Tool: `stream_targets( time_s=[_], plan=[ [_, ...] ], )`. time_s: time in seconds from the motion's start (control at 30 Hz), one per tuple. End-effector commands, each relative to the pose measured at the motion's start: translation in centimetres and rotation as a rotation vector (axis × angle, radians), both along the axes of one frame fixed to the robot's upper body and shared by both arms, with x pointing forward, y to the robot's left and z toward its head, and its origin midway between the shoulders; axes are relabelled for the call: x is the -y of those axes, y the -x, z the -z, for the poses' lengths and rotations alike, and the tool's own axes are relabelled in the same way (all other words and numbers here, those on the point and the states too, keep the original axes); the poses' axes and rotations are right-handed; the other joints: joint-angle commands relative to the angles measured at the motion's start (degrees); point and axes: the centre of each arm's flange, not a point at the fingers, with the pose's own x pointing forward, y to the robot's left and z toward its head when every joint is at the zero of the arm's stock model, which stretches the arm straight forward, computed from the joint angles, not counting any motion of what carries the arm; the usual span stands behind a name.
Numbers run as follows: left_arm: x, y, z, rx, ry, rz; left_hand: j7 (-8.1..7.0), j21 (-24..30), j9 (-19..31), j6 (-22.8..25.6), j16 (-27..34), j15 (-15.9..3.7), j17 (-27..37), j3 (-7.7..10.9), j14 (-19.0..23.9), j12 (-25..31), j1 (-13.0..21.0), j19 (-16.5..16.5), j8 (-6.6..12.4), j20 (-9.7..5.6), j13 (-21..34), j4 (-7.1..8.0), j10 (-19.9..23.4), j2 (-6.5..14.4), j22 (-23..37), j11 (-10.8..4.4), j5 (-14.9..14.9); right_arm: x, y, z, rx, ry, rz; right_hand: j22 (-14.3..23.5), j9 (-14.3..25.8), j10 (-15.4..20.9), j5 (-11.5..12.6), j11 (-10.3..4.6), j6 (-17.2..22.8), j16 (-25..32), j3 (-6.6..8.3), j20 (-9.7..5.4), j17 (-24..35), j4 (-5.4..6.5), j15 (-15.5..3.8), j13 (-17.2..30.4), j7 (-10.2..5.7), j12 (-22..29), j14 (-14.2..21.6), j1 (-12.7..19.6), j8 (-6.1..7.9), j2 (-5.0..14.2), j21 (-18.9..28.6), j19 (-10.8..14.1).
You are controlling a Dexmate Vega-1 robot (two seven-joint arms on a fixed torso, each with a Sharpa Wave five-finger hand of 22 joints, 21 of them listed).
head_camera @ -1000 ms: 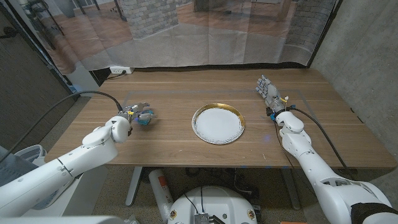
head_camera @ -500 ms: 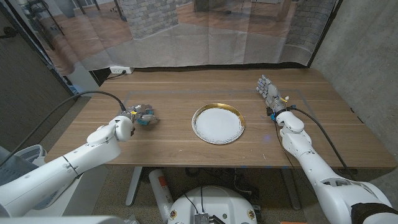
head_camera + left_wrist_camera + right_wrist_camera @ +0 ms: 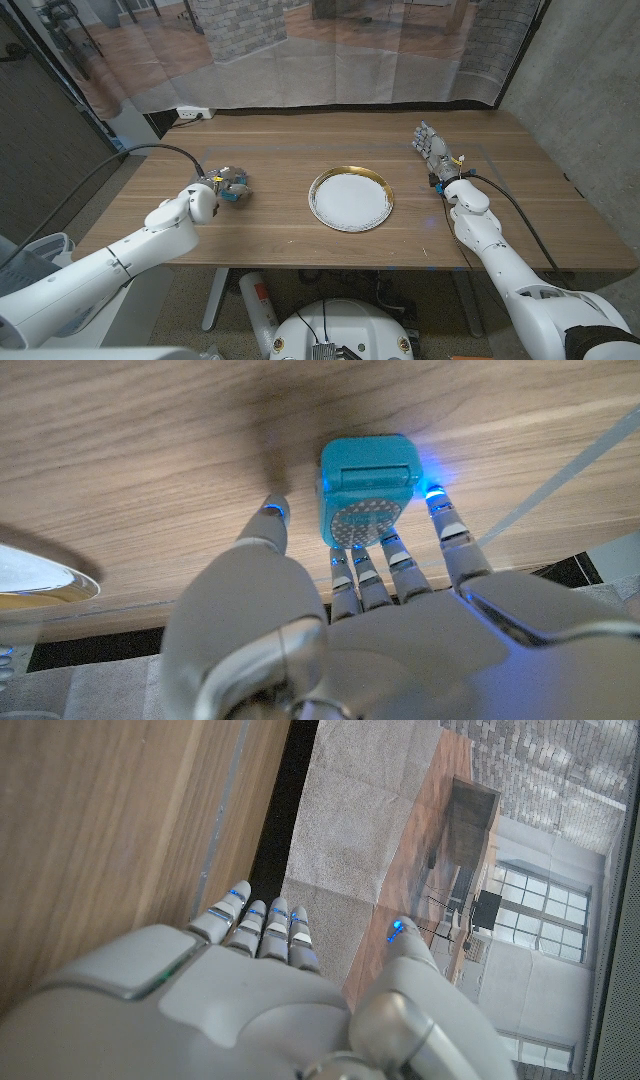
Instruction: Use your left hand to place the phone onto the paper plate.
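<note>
Phone [image 3: 366, 490] | on table [image 3: 280, 225], left-centre of head frame, just beyond left hand [image 3: 228, 186] fingers [image 3: 390, 555] | fingers spread, holding nothing | long axis along fingers | paper plate [image 3: 350, 198] off right; right hand [image 3: 432, 150] idle, far.

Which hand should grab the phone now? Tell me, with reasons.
Left. The left hand already hovers over the teal phone, fingers spread around it. The right hand waits across the paper plate, far from it.
</note>
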Motion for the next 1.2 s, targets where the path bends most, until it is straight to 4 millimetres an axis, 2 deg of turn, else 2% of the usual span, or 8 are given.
stream_targets(
  time_s=[0.03, 0.23, 0.27, 0.3, 0.53, 0.63, 0.93, 1.2],
  plan=[
    [0.6, 0.2, 0.5, -0.002, 0.031, -0.028, -0.13, 3.4, 0.2, 2.5, 1.3, -0.85, 1.2, 2.42, 3.3, 1.0, 4.3, 10.8, 0.76, -1.59, 0.5, -0.09, 2.5, 1.9, 0.4, -0.55, -2.3, -0.1, -0.1, -0.2, 0.004, 0.006, -0.012, 0.2, 0.3, 0.3, 0.2, -0.09, 0.4, 0.1, -0.25, -1.07, 0.2, -0.13, 0.04, 0.1, -0.2, 0.2, 0.3, 0.5, 0.29, 0.34, -0.2, 0.4],
    [0.8, 0.5, 0.4, 0.013, 0.03, -0.049, -0.05, 5.5, 0.5, 8.4, 3.8, -1.55, 3.5, 6.5, 9.3, 2.0, 11.4, 15.9, 2.58, -4.63, 1.0, -0.53, 5.6, 5.3, 0.5, -0.57, -3.4, -0.2, -0.3, -0.1, 0.003, 0.004, -0.016, 0.2, 0.3, 0.3, 0.2, -0.06, 0.4, 0.1, -0.29, -1.01, 0.2, -0.12, 0.05, 0.1, -0.17, 0.2, 0.3, 0.5, 0.29, 0.33, -0.2, 0.4],
    [0.9, 0.6, 0.4, 0.029, 0.036, -0.059, -0.19, 6.0, 0.6, 9.3, 4.1, -1.97, 4.0, 6.9, 10.1, 2.1, 12.2, 16.9, 2.86, -5.3, 1.1, -0.51, 6.0, 5.5, 0.5, -0.44, -3.4, -0.1, -0.4, -0.1, 0.002, 0.003, -0.019, 0.2, 0.3, 0.4, 0.2, -0.03, 0.4, 0.1, -0.29, -1.01, 0.2, -0.12, 0.06, 0.1, -0.19, 0.2, 0.3, 0.5, 0.29, 0.33, -0.2, 0.4],
    [1.0, 0.6, 0.4, 0.041, 0.03, -0.07, 0.22, 7.0, 0.7, 10.5, 4.5, -2.0, 4.7, 7.71, 11.1, 2.7, 14.0, 19.1, 3.21, -6.73, 1.3, -0.59, 7.6, 5.8, 0.6, -0.63, -3.1, -0.1, -0.4, 0.0, 0.002, 0.001, -0.017, 0.2, 0.3, 0.3, 0.2, -0.01, 0.4, 0.1, -0.3, -1.03, 0.2, -0.12, 0.03, 0.1, -0.19, 0.2, 0.3, 0.5, 0.29, 0.33, -0.2, 0.4],
    [1.3, 0.5, 0.5, 0.043, 0.037, -0.07, 1.24, 11.5, 1.8, 17.0, 7.3, -4.49, 8.5, 10.4, 17.9, 3.9, 20.8, 27.2, 5.7, -11.13, 2.4, -0.94, 11.2, 6.3, 0.5, -0.88, -1.5, 0.1, -0.6, -0.1, 0.0, 0.006, -0.017, 0.2, 0.3, 0.3, 0.2, 0.05, 0.4, 0.2, -0.33, -0.98, 0.2, -0.1, -0.04, 0.1, -0.25, 0.2, 0.5, 0.5, 0.3, 0.34, -0.2, 0.4],
    [1.4, 0.4, 0.5, 0.039, 0.04, -0.071, 1.26, 12.5, 2.2, 18.5, 7.6, -5.12, 9.5, 11.15, 18.9, 4.4, 22.8, 28.3, 6.38, -12.44, 2.8, -1.03, 12.3, 6.3, 0.4, -0.96, -1.0, 0.2, -0.6, -0.2, -0.001, 0.006, -0.019, 0.2, 0.3, 0.3, 0.2, -0.01, 0.4, 0.2, -0.35, -1.02, 0.2, -0.09, 0.02, 0.1, -0.24, 0.2, 0.5, 0.4, 0.29, 0.34, -0.2, 0.4],
    [1.5, 0.5, -0.1, 0.051, 0.061, -0.076, 2.26, 13.6, 2.8, 19.4, 7.9, -5.79, 10.8, 12.31, 20.3, 4.9, 25.7, 29.2, 6.89, -13.89, 3.5, -1.27, 13.2, 6.1, 0.4, -0.63, -0.1, 0.5, -0.9, -0.3, 0.008, -0.003, -0.016, 0.2, 0.3, 0.3, 0.2, -0.09, 0.3, 0.1, -0.38, -1.0, 0.2, -0.07, 0.01, 0.1, -0.27, 0.2, 0.5, 0.4, 0.28, 0.37, -0.2, 0.5],
    [1.6, 0.4, -0.7, 0.063, 0.103, -0.062, 2.65, 14.0, 3.1, 19.0, 7.7, -5.99, 11.2, 12.7, 20.4, 4.9, 26.8, 29.1, 6.77, -14.04, 3.8, -1.33, 13.0, 5.7, 0.4, -0.25, 0.2, 0.7, -0.9, -0.5, 0.01, -0.006, -0.015, 0.2, 0.3, 0.3, 0.2, -0.04, 0.3, 0.1, -0.41, -1.0, 0.2, -0.06, -0.02, 0.1, -0.23, 0.2, 0.5, 0.4, 0.28, 0.39, -0.3, 0.5]
  ],
)
